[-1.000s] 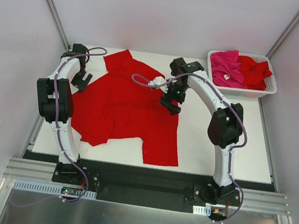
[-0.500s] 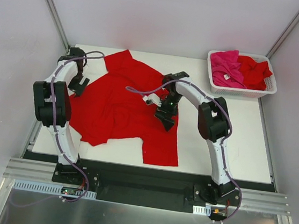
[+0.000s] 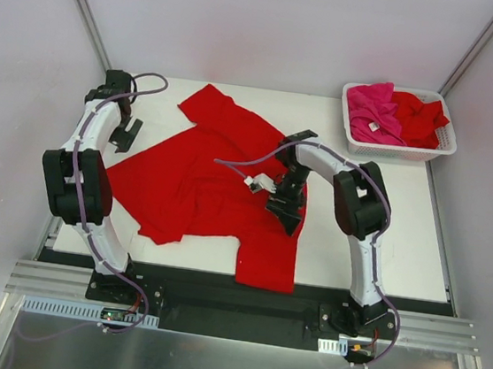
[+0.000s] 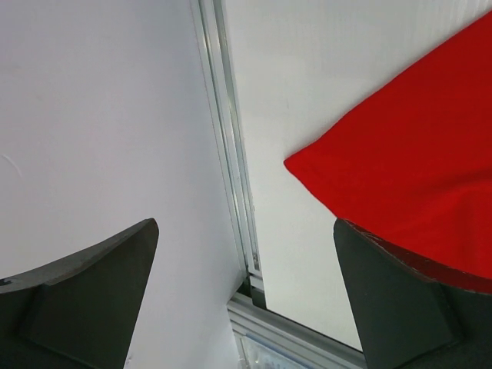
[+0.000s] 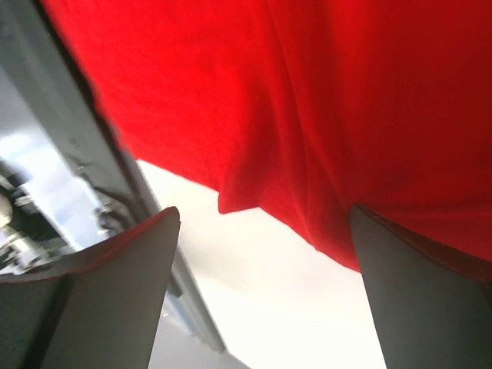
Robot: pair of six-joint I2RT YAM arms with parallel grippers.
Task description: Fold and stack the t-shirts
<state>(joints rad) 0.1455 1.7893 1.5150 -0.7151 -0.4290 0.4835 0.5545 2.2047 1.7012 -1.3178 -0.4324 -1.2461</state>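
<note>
A plain red t-shirt [image 3: 202, 179] lies spread and creased on the white table [image 3: 373, 243]. My right gripper [image 3: 286, 212] is open and empty, low over the shirt's right side. In the right wrist view the gripper [image 5: 263, 215] has its jaws wide apart, with the red cloth [image 5: 307, 92] above them and bare table between them. My left gripper [image 3: 126, 133] is open and empty at the far left, just off the shirt. In the left wrist view the gripper [image 4: 244, 231] is spread wide, with a corner of the red shirt [image 4: 407, 169] at its right.
A white slotted basket [image 3: 395, 151] stands at the back right. It holds a crumpled magenta-pink shirt [image 3: 369, 105] with a white label and a red shirt [image 3: 420, 117]. The enclosure wall and a metal rail [image 4: 231, 154] run close by the left gripper.
My right gripper has moved toward the near edge over the shirt, and the shirt has shifted with it. My left gripper has risen and moved slightly left, off the cloth.
</note>
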